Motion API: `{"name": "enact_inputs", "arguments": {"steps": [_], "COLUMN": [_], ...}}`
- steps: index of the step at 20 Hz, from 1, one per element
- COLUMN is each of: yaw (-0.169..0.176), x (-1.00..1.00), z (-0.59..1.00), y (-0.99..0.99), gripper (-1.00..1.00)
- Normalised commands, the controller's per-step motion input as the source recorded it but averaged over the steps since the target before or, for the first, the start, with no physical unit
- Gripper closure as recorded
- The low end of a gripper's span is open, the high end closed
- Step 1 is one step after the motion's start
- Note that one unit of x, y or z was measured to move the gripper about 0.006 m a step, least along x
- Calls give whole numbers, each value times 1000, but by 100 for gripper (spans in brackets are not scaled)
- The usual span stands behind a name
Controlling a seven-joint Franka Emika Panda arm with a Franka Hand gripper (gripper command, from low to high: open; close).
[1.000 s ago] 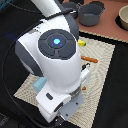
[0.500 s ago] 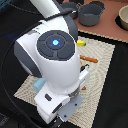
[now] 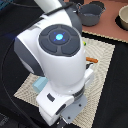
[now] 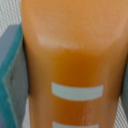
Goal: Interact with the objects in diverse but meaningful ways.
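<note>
A Franka arm [image 3: 57, 60] is looming over a woven beige mat [image 3: 102, 55] on a dark tabletop [image 3: 115, 95], its bulk hiding almost everything beneath it in the exterior view. The wrist view is filling with the yellow-orange slab [image 4: 72, 55], a smooth, glossy block crossed by pale stripes, lying very close to the lens; the tool is partly closed, and it is gripping the slab. A grey and teal edge [image 4: 12, 80] is sitting just beside the slab. Judging by its sheen and clean edges, the slab is probably stiff, light plastic and somewhat slippery, so pinching it across its narrow sides would seem the safer hold. A sliver of pale blue carton [image 3: 39, 86] is peeking out from under the arm, and an orange handle [image 3: 91, 59] is showing at the arm's far side. A large grey pot [image 3: 92, 13] is standing well apart on a reddish surface beyond the mat.
</note>
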Motion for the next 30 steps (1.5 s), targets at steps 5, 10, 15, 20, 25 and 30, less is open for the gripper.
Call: {"name": "enact_inputs", "arguments": {"steps": [5, 10, 15, 20, 25, 30], "yaw": [-131, -71, 0, 0, 0, 0], "x": [318, -78, -219, -234, -407, -519], "z": [976, 703, 373, 347, 103, -34], "y": [419, 604, 618, 603, 690, 702], "gripper": [100, 100, 100, 100, 100, 100]}}
